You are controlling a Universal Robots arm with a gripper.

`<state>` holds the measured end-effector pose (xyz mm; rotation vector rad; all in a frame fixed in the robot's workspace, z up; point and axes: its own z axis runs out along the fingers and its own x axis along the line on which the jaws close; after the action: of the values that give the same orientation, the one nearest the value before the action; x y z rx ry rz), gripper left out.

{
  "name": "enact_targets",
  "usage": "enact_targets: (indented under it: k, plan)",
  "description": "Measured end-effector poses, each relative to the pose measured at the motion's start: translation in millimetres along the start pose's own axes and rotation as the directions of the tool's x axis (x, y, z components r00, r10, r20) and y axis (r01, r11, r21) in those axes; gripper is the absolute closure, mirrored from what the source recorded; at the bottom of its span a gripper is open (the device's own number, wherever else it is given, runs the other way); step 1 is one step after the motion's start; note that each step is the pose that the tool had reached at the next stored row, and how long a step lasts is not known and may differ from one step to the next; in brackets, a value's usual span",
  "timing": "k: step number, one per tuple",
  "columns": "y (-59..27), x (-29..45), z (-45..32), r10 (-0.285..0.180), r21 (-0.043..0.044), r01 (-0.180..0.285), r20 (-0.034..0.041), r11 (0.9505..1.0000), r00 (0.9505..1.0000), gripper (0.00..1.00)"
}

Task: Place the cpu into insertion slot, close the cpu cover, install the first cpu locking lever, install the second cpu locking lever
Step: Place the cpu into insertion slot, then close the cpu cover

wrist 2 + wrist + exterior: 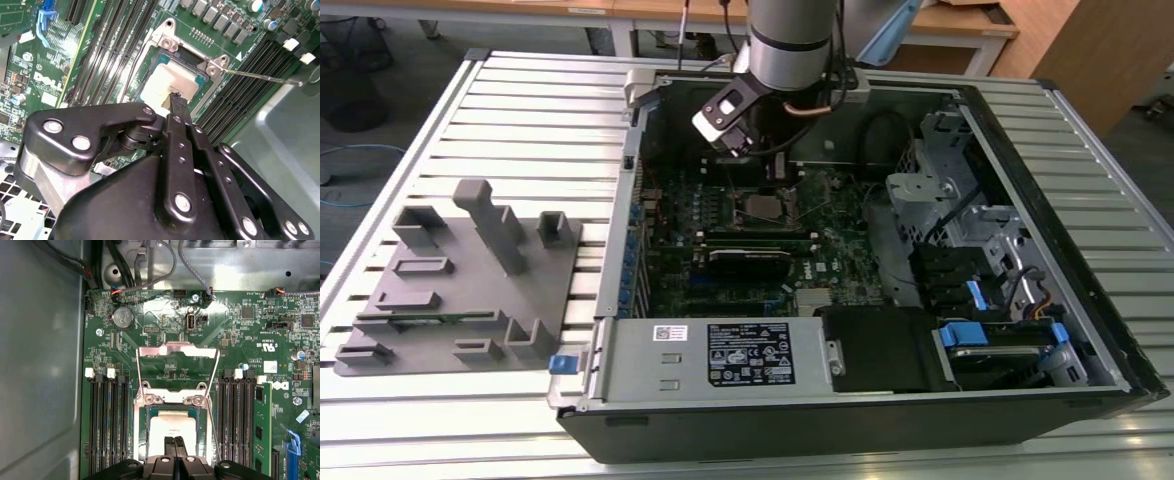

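Observation:
The cpu [172, 427] lies flat in the insertion slot [142, 432], pale metal top up; it appears in both wrist views as a bright square [167, 82]. My gripper [174, 439] hangs just above the cpu's near edge, fingers [177, 107] pressed together and shut on nothing. The cpu cover [177, 347] stands flipped open at the slot's far side, green board showing through its cutout. Thin wire locking levers [139, 372] [215, 371] rise unlatched on either side, one reaching out over the memory slots [260, 76]. In the exterior view the gripper [774, 165] is over the slot [761, 207] inside the computer case.
Long black memory slots [105, 425] flank the slot, with a green memory stick [261, 425] on one side. Cables [150, 270] run along the board's far edge beside the case wall [40, 365]. A grey parts fixture [454, 280] sits at the exterior view's left, drive bays [961, 230] at its right.

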<state>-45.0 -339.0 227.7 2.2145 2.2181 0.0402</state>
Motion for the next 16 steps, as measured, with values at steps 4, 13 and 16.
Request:
enact_targets:
  k: [4, 13, 16]
  plan:
    - [2.0, 0.0, 0.0, 0.000, 0.0000, 0.000, 0.0000, 1.0000, 1.0000, 0.89]
    - [2.3, 0.1, -0.3, 0.000, 0.0001, 0.000, 0.0002, 1.0000, 1.0000, 0.89]
    - [2.3, 0.1, -2.9, 0.000, 0.0000, 0.000, 0.0001, 1.0000, 1.0000, 0.89]
